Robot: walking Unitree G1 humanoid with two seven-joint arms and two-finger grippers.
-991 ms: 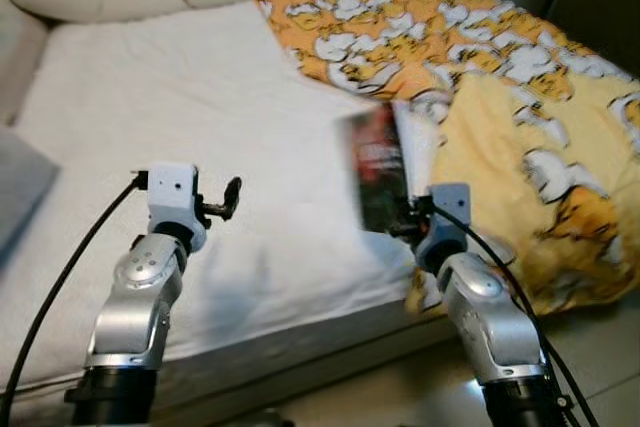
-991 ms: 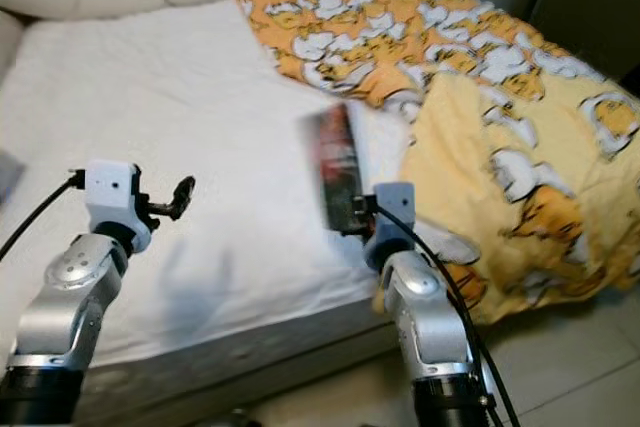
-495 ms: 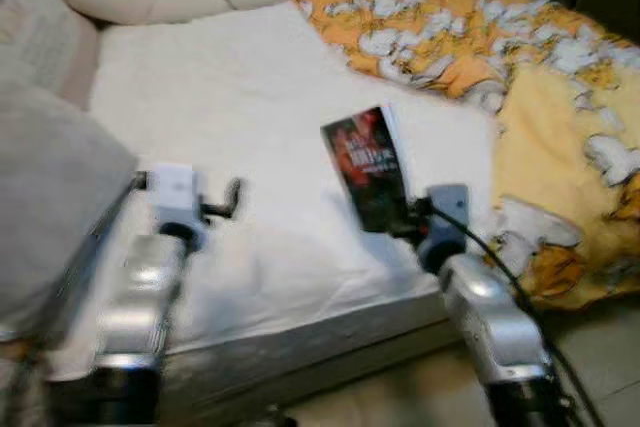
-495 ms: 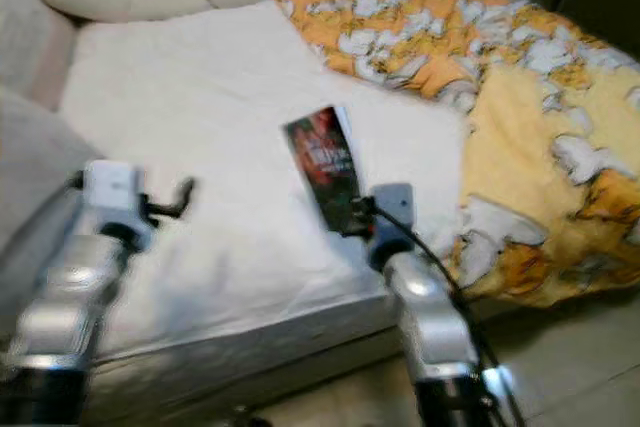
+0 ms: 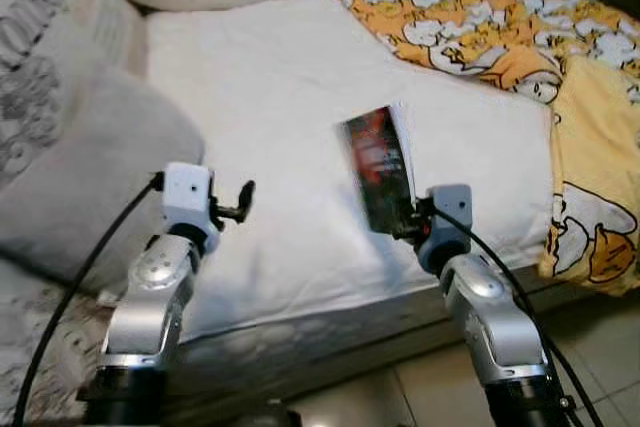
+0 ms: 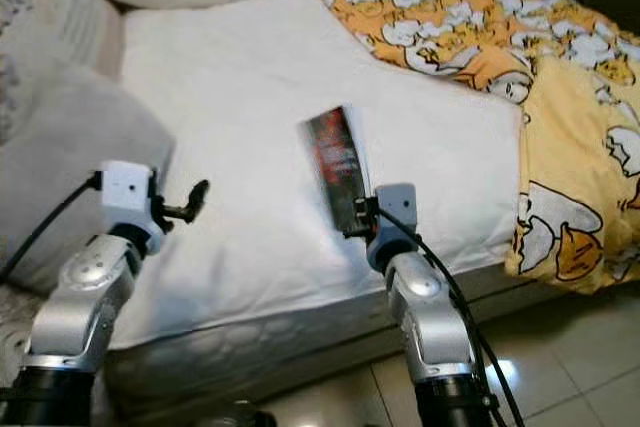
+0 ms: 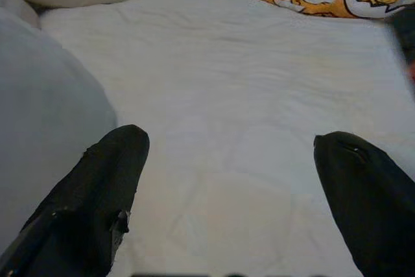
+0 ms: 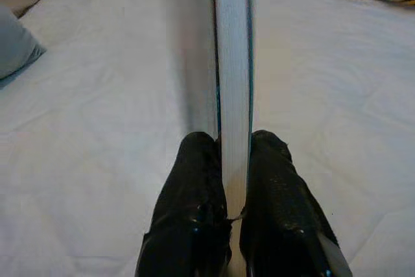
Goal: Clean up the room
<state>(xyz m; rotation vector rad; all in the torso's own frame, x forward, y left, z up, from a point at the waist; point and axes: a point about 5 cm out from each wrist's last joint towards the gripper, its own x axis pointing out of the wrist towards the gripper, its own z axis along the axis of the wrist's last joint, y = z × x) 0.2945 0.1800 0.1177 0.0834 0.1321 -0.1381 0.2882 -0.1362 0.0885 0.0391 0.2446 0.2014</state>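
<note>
Right wrist view shows the right gripper point(image 8: 233, 160) with its jaws clamped tight on the bottom edge of a thin book point(image 8: 232, 63), which stands straight up out of them above the white bed point(image 8: 97, 128). The book looks light and stiff, but it is held by one edge only, so it could wobble or slip; holding it nearer the middle would be safer. The left eye view shows its dark red cover, and the left gripper point(image 5: 243, 202), jaws wide apart, holding nothing.
</note>
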